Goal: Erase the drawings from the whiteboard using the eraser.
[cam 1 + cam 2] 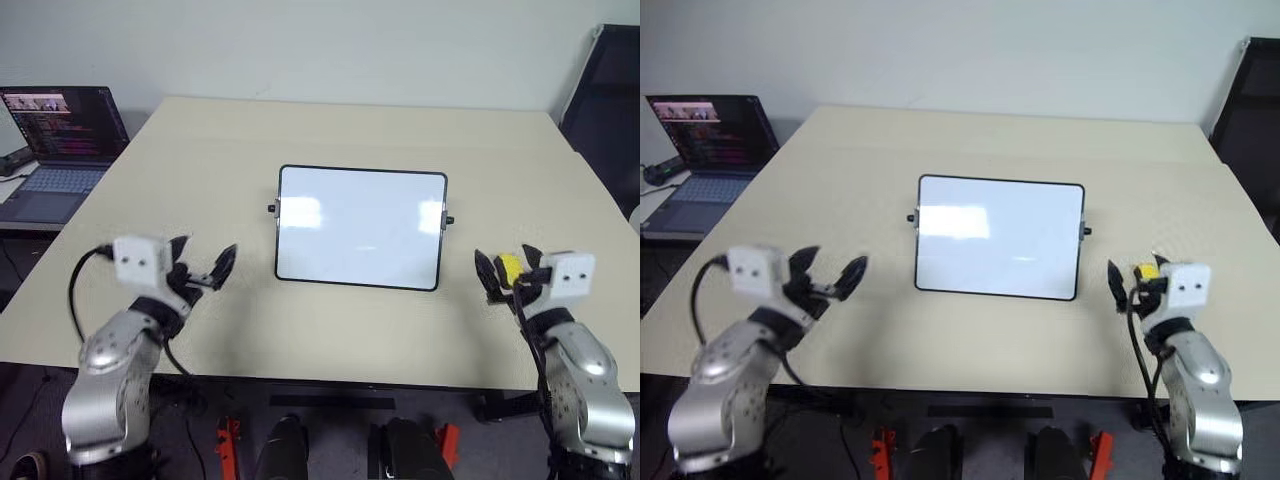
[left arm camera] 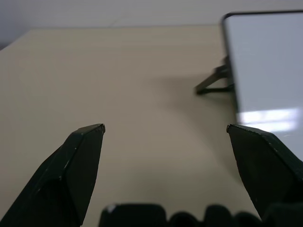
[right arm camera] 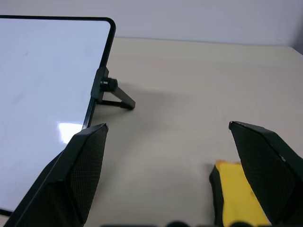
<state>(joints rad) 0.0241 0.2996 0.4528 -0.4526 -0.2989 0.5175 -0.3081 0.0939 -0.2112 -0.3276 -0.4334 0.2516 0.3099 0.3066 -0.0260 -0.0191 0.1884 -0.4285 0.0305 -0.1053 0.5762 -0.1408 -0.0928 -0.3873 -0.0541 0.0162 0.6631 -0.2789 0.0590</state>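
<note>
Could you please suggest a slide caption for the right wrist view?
Open right tool over the table, yellow eraser lying by one finger, clean-looking whiteboard propped on its stand alongside.

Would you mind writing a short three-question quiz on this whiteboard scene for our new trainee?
1. True or false: red marks are plain on the whiteboard.
2. The eraser lies by which gripper: A) left gripper B) right gripper?
3. What sits open on the side desk at the robot's left?

Key: 1. False, the board looks clean. 2. B, on the table between that gripper's open fingers, not gripped. 3. A laptop.
</note>
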